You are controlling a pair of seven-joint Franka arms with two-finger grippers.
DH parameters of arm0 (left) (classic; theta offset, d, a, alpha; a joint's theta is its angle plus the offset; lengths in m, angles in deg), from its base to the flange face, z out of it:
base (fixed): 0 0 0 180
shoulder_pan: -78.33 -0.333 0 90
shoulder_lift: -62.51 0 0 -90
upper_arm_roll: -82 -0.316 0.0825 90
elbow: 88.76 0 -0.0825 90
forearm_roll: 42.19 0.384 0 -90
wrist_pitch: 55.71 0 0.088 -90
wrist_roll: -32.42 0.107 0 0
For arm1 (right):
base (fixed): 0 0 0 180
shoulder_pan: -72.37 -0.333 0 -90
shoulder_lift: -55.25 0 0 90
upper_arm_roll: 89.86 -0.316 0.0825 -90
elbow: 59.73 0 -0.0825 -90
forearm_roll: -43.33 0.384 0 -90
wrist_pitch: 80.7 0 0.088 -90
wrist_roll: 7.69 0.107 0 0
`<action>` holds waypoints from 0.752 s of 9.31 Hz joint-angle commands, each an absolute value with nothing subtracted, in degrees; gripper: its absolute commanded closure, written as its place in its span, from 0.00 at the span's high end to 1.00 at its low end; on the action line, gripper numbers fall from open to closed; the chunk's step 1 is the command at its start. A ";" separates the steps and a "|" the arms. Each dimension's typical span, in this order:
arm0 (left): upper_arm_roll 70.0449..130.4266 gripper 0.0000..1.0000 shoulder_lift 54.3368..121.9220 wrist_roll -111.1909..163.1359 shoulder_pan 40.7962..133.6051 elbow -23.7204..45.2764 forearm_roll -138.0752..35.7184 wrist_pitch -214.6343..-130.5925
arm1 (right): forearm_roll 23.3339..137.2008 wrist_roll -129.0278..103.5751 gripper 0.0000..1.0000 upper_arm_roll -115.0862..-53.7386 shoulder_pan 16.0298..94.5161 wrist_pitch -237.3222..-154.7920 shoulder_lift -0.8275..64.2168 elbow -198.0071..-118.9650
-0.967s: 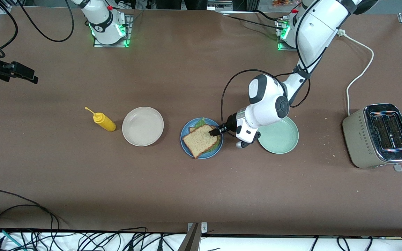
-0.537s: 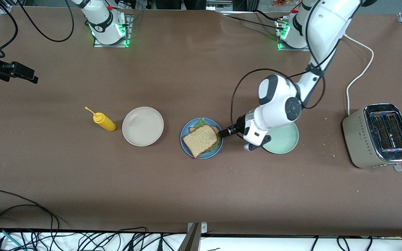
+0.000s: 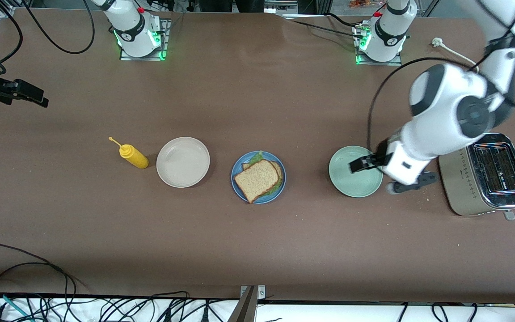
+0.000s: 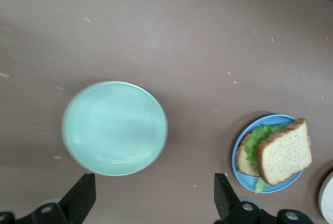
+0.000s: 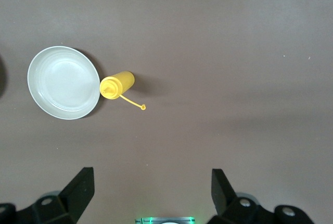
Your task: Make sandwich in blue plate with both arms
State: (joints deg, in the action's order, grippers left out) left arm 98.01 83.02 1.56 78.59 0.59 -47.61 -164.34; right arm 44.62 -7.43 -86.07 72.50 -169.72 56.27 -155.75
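The sandwich lies on the blue plate in the middle of the table: a brown bread slice on top, green lettuce and a second slice peeking out under it. The left wrist view shows the same sandwich on the blue plate. My left gripper hangs open and empty over the pale green plate, apart from the sandwich. My right gripper waits open and empty, high over the table near its own base.
A beige-white plate and a yellow squeeze bottle stand beside the blue plate toward the right arm's end. A toaster with a white cord stands at the left arm's end, close to the left arm's wrist.
The left gripper let go of the top bread slice, pulled away from the blue plate and rose to over the pale green plate. The slice stays on the sandwich.
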 commanded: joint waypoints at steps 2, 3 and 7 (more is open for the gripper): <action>98.34 1.00 81.84 9.72 74.64 -9.90 -34.04 -150.58 | 44.30 -6.99 1.00 -86.43 72.81 -168.68 55.86 -154.47; 98.52 1.00 81.84 12.88 73.24 -13.23 -33.66 -146.72 | 44.30 -6.99 1.00 -86.43 72.81 -168.77 55.86 -154.47; 98.43 1.00 78.51 15.74 68.15 -15.82 -39.70 -140.44 | 44.30 -6.99 1.00 -86.43 72.81 -168.77 55.86 -154.47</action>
State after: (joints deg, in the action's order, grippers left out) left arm 97.93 81.11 15.51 71.50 -16.11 -36.00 -142.56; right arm 44.62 -7.43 -86.09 72.48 -169.69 56.25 -155.73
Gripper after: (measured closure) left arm 0.000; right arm 0.000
